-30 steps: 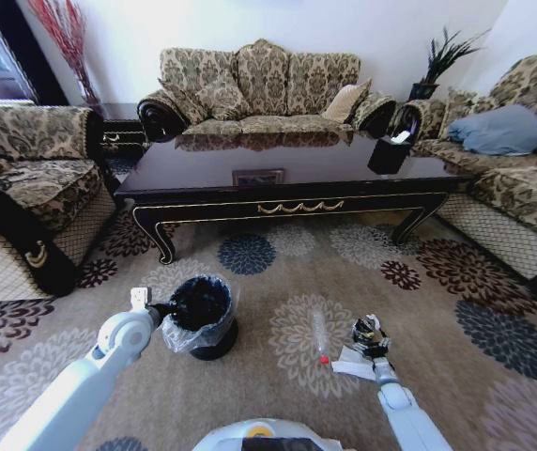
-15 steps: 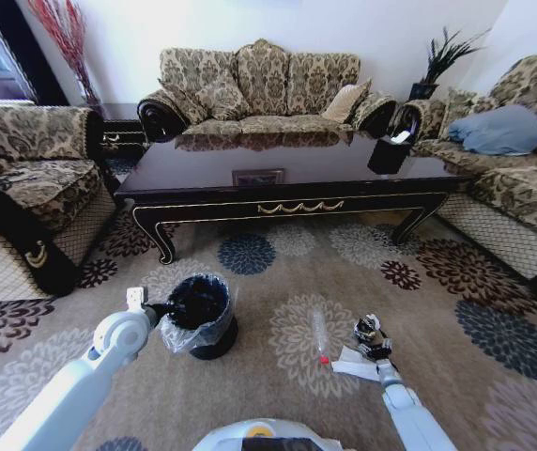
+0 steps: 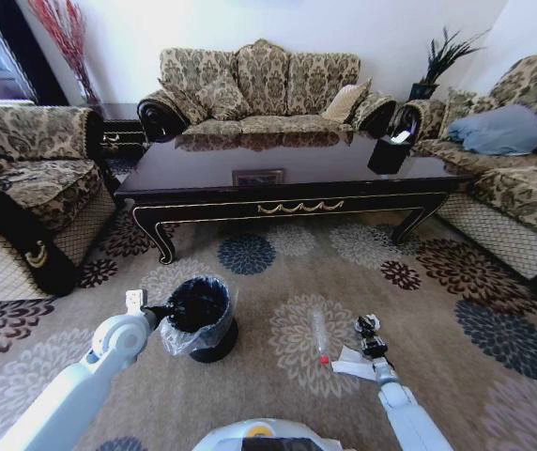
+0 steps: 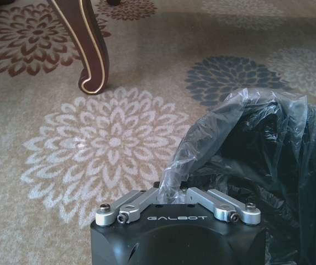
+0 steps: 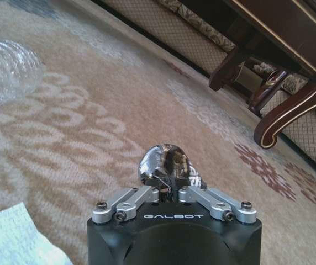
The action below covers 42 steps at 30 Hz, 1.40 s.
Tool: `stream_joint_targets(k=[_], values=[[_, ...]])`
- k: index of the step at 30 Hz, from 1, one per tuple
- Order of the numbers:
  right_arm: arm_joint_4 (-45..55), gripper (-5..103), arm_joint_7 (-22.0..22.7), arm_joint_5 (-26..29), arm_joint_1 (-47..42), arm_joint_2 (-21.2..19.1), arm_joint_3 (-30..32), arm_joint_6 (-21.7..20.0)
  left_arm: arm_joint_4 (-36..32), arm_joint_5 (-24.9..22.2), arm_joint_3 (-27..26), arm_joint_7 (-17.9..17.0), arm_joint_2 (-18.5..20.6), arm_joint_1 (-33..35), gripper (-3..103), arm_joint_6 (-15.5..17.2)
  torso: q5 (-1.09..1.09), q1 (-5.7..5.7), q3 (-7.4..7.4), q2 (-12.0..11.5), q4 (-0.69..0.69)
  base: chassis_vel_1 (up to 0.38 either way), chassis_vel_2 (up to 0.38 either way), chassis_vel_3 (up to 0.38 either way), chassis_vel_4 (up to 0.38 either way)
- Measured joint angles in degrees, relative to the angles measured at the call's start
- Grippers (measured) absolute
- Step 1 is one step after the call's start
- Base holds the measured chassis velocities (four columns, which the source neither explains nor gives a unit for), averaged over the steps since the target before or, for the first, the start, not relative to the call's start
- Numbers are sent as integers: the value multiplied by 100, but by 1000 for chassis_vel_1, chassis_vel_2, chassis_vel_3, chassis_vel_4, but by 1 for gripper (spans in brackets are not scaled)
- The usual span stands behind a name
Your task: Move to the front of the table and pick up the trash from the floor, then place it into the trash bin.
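The round black trash bin [image 3: 199,314] with its crinkly bag [image 4: 241,118] stands on the carpet in front of the long dark table [image 3: 287,174]. My left gripper [image 3: 160,311] [image 4: 172,190] is at the bin's left rim, shut on a fold of the bag. My right gripper [image 3: 370,331] [image 5: 168,178] hangs low over the carpet to the right, shut on a small shiny wrapper [image 5: 166,160]. Of the trash, a clear tube with a red tip [image 3: 320,336] [image 5: 6,66] lies between bin and right gripper. Crumpled white paper [image 3: 351,363] [image 5: 14,237] lies just beside the right gripper.
Patterned sofas [image 3: 259,89] ring the table on three sides. A black tissue box [image 3: 388,153] stands on the table's right end. Carved table legs [image 4: 91,49] [image 5: 288,118] rise near both grippers. Open carpet [image 3: 456,319] stretches to the right.
My right gripper has shifted slightly away from me with the wrapper in it. The left arm has barely moved at the bin's rim.
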Motion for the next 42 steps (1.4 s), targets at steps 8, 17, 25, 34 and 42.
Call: stream_joint_targets(k=[8,17,25,34,42], values=[[573,2,2,311,-301,-107,-33,-54,-43,69,174,13,84,-114,3,1,1,0,0,0,1,0,0,0,0],[2685,2,-129,1338,-1570,-476,-56,-265,-101,154,502,-16,46,-300,3,1,0,0,0,0,-2,0,0,0,0],[5208,2,-213,1771,-2646,-631,-25,-581,-158,-92,1395,-125,340,-941,3,1,1,0,-1,0,1,0,0,0,0],[6711,2,-218,1808,-3420,-680,-149,-750,111,-590,2591,-350,365,-2323,3,1,1,0,0,0,0,0,0,0,0],[7478,2,-315,1799,-3861,-760,-302,-763,285,-928,3756,-646,72,-3367,3,1,1,1,0,0,0,0,0,0,0]])
